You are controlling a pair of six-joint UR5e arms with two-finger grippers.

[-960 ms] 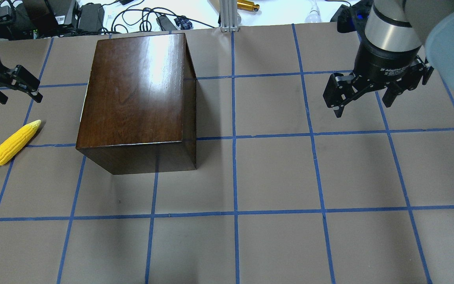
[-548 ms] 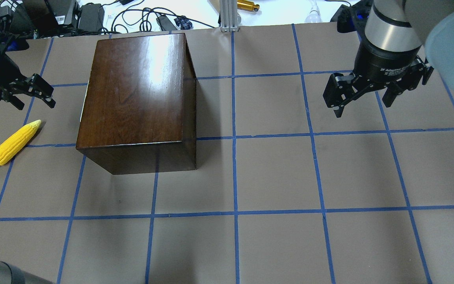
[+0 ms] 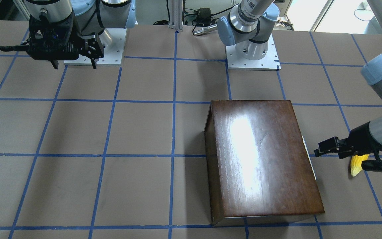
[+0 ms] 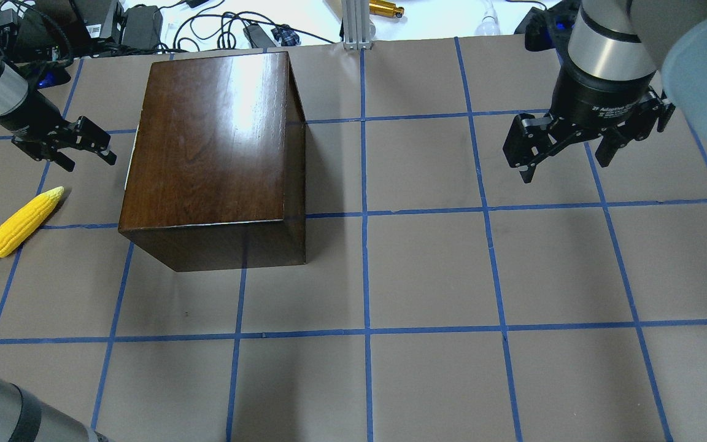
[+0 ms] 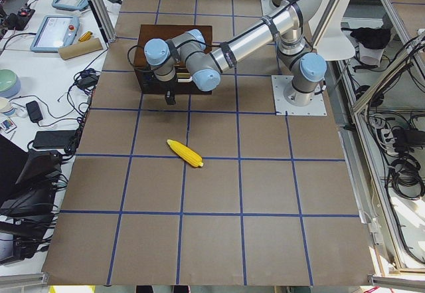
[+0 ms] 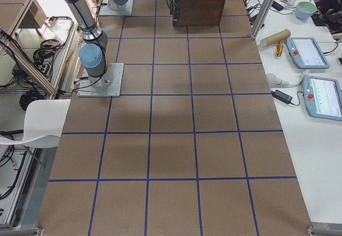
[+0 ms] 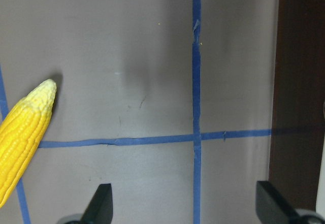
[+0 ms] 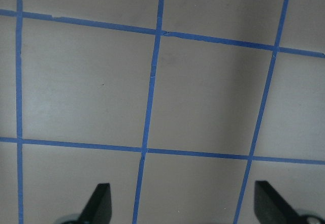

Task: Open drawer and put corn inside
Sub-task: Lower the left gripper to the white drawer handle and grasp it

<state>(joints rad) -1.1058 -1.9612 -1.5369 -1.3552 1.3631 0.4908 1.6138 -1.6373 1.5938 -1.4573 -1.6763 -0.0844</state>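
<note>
From the front-facing camera I see the glossy dark-brown wooden box [image 3: 264, 156] standing on the brown table with its blue tape grid [image 3: 78, 126]. The left gripper [image 3: 339, 158] hangs low just beside the box, fingers spread, and it half hides the bright yellow toy corn cob [image 3: 355, 166] lying on the table behind it. The right gripper [image 3: 75, 65] hovers near its own base, well apart from the box, jaws apart and holding nothing.

Overhead, the corn cob [image 4: 22, 222] lies on the table to the left of the box [image 4: 212, 141], its paler tip pointing towards the left gripper [image 4: 91, 164]. That gripper is open, near the box's left side and touching nothing. The drawer [image 4: 134, 153] sits closed in the box; all I can make out of it is a thin pale edge along that side. The right gripper [image 4: 565, 169] is open over bare table far to the right.

In the left-end view the corn cob [image 5: 184, 153] lies alone on the table, nearer the camera than the box [image 5: 166, 32].

In the right-end view the box [image 6: 203, 0] sits at the far end.

My left wrist camera shows the corn cob [image 7: 23, 137] at the left edge, both fingertips [image 7: 99, 203] wide apart, and the box's dark side [image 7: 299, 107] at the right.

My right wrist camera shows spread fingertips [image 8: 99, 201] above the table only.
</note>
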